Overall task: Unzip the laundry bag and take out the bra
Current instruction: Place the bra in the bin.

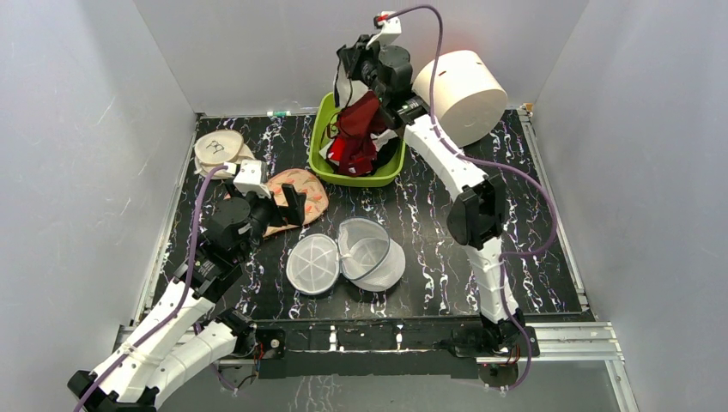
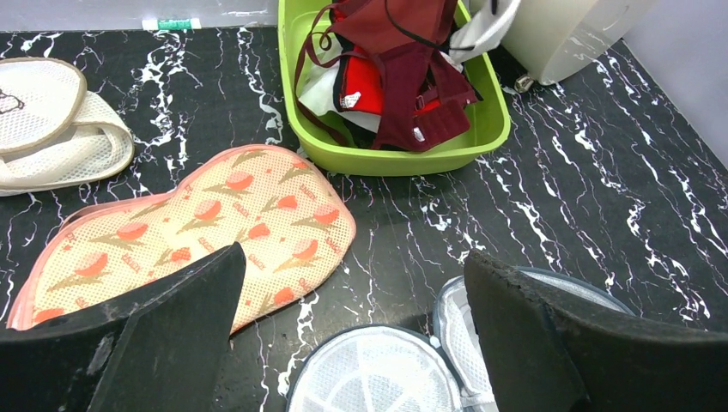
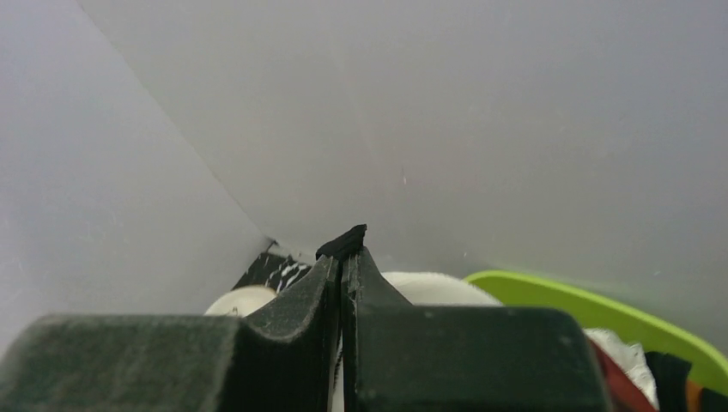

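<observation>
Hanging from the right gripper [image 1: 350,60], the bra [image 1: 360,116] droops over a green basin [image 1: 322,120] by the far edge of the tabletop, seen from above. A brighter red-and-white garment [image 1: 348,153] lies in the basin under it. The laundry bag [image 1: 375,257] lies on its side near the middle of the near edge, unzipped, with its round lid [image 1: 312,264] folded flat beside it. The left gripper [image 1: 276,209] hovers just left of the lid, over the edge of a peach floral pouch [image 1: 309,193]. A flat white mesh pouch [image 1: 219,150] sits toward the far left corner and a big white cylinder [image 1: 464,90] toward the far right corner.

From the left wrist, the two fingers [image 2: 154,335] stand wide apart with nothing between them. The lid and the bag's open mouth show below them, and the maroon cups rise out of the basin beyond.

From the right wrist, the fingers [image 3: 292,300] are pressed together with a thin dark bit of strap nipped at their tips, against the grey wall. The green rim curves in at the lower right.
</observation>
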### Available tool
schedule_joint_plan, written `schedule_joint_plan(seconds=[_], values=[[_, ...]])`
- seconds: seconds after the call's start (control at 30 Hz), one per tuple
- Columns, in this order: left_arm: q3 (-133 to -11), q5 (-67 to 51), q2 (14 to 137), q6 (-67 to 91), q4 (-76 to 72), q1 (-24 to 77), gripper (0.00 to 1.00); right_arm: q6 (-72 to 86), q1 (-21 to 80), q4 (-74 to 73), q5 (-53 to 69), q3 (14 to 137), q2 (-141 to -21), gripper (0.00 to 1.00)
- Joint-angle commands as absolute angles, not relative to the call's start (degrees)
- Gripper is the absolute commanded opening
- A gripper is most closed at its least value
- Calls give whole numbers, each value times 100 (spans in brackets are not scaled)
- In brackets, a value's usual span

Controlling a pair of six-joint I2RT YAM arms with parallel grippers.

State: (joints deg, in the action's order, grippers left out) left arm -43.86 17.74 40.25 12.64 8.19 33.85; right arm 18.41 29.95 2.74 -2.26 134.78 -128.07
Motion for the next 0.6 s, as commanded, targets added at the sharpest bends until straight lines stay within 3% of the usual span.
schedule_joint_plan(seconds=[0.0,0.27,0.57], values=[[-4361,1843,4051,1274,746,3352,98,2336,3004,413,357,13604,-13031,0],[-4359,1808,4087,1274,734,3330,98,2774,3112,599,876,13702,-13532,0],[-4343,1788,4089,1274,730,3328,98,2987,3129,573,680,12783,-13411,0]])
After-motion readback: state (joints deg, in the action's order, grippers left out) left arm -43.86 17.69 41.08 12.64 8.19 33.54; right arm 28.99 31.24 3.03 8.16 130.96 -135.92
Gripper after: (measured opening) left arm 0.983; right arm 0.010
